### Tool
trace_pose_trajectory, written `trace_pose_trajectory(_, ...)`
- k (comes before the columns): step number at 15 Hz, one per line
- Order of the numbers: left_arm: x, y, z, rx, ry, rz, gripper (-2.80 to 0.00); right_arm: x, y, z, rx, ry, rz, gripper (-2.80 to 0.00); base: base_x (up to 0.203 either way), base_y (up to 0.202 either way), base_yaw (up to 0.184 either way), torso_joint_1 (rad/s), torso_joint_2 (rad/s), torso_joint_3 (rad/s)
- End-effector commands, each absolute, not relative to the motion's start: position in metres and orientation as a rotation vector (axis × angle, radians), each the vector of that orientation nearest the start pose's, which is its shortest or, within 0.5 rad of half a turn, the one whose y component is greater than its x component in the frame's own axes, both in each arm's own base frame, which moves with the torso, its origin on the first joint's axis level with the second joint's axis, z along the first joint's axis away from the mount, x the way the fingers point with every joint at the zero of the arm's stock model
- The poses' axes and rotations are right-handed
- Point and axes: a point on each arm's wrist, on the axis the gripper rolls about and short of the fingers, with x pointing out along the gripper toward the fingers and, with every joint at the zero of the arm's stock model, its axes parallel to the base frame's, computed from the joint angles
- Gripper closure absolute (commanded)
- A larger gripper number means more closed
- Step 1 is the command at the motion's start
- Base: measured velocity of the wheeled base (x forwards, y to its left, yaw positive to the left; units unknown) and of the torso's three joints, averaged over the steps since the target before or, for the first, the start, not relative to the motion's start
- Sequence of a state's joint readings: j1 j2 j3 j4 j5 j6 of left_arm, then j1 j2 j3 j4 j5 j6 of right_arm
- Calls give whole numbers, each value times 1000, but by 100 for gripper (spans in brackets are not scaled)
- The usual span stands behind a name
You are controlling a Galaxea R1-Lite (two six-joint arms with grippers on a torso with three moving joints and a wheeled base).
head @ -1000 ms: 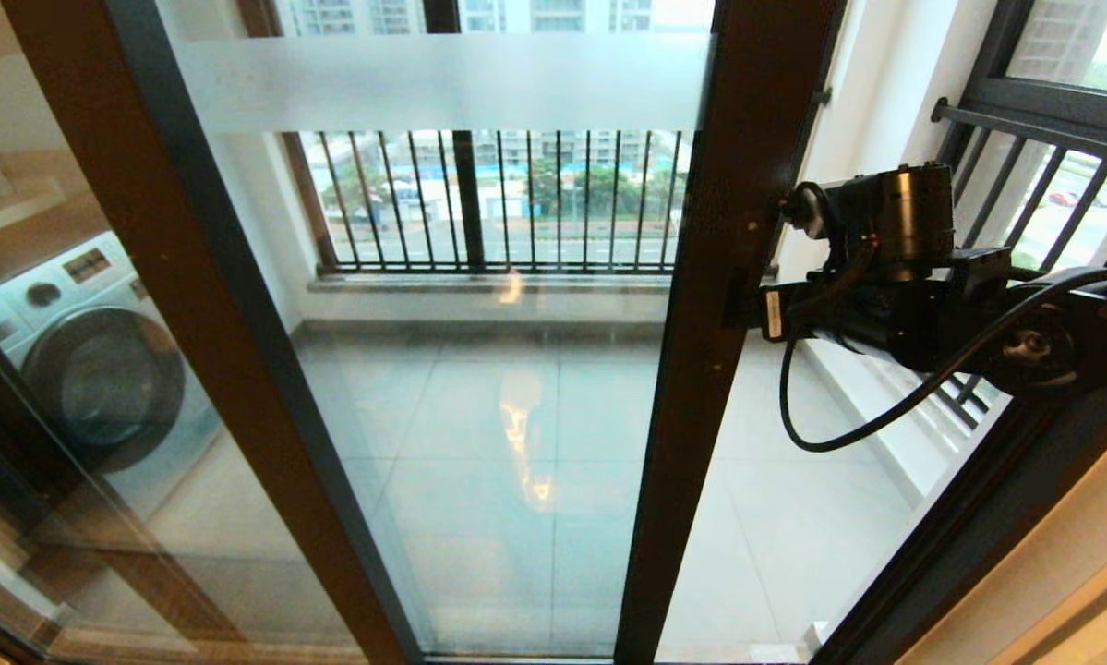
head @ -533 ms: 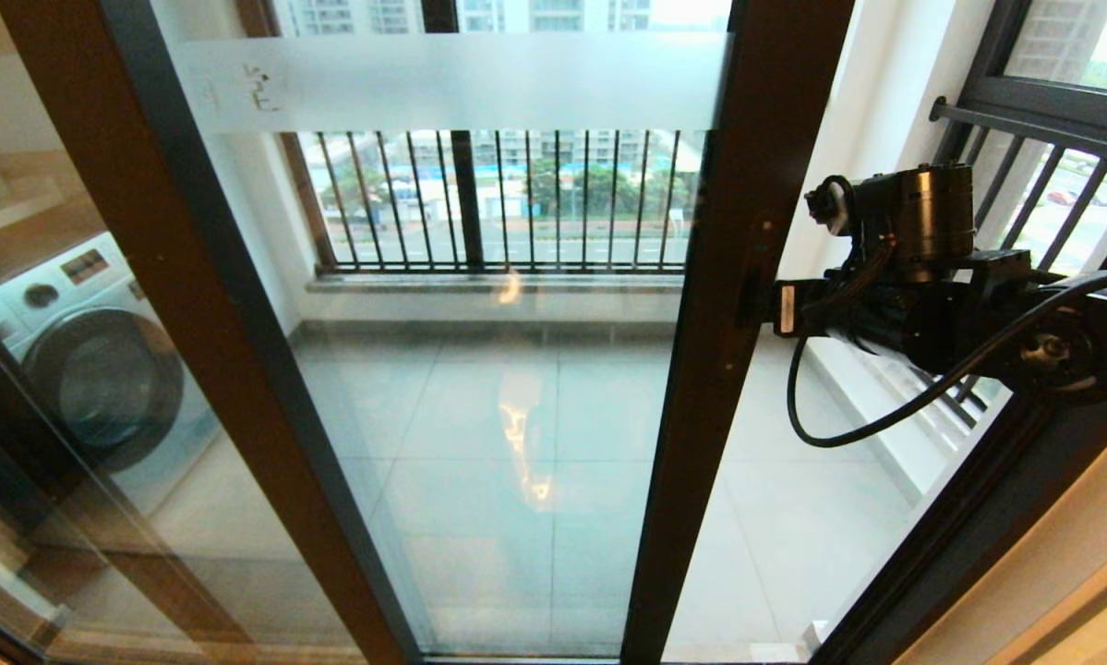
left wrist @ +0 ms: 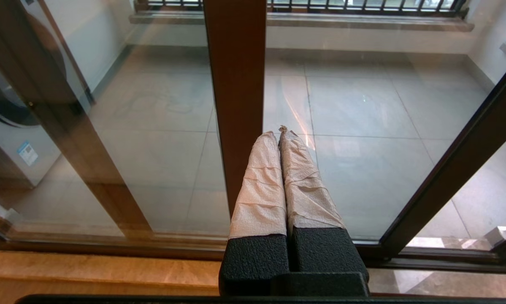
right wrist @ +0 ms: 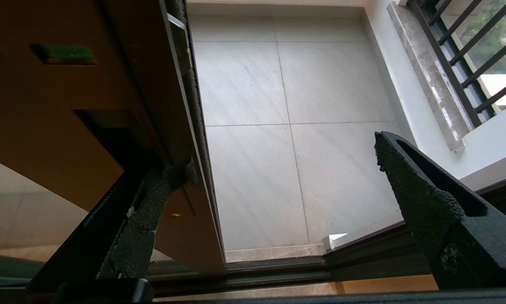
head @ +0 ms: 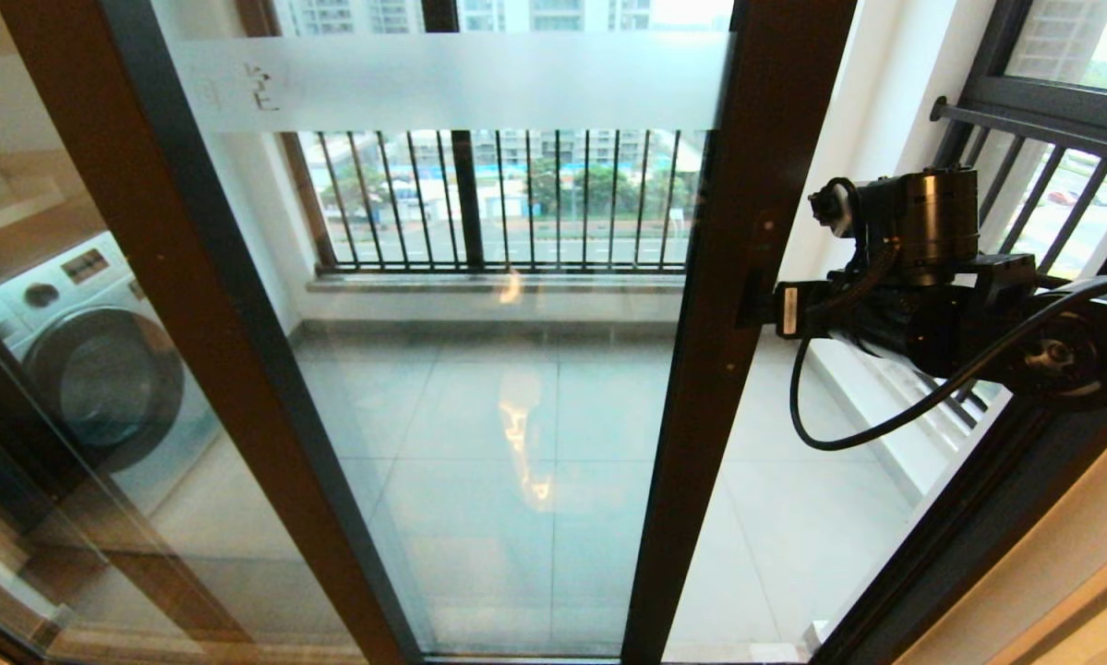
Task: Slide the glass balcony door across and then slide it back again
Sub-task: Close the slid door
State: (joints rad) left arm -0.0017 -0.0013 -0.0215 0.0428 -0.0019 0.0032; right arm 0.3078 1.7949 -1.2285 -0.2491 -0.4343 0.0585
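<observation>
The glass balcony door (head: pixel 516 369) fills the head view, with a frosted band (head: pixel 461 81) near its top and a dark brown stile (head: pixel 728 277) on its right. My right gripper (head: pixel 758 309) is at that stile, by the small dark lock plate (head: pixel 750 297). In the right wrist view the right gripper (right wrist: pixel 282 154) is open. One finger (right wrist: pixel 151 207) lies against the stile's face (right wrist: pixel 67 93), while the other (right wrist: pixel 409 185) stands over the gap. My left gripper (left wrist: pixel 278 131) is shut on nothing, its taped fingers pointing at the glass beside a brown upright (left wrist: pixel 236 84).
A washing machine (head: pixel 91 360) stands behind glass on the left. Black barred railings (head: pixel 498 199) run along the balcony's far side and the right window (head: pixel 1042 194). The tiled balcony floor (right wrist: pixel 303 126) shows through the gap. The dark outer frame (head: pixel 968 536) rises at the right.
The door's stile has slid a little to the right with my right gripper, mostly in the first half second. Characters on the frosted band have come into view.
</observation>
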Motion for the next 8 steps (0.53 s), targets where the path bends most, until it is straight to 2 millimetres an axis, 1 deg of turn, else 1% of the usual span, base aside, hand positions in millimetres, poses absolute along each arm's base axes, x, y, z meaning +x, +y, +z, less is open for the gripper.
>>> trace_pose_trajectory(1,-25,0,77,3,20,-3,0,337,92,230,-57,295,-150,-280,0,0,0,0,0,0)
trace_pose_trajectory(8,-25,0,77,3,20,-3,0,340,77,233,-52,290,-191,-280,0,0,0,0,0,0)
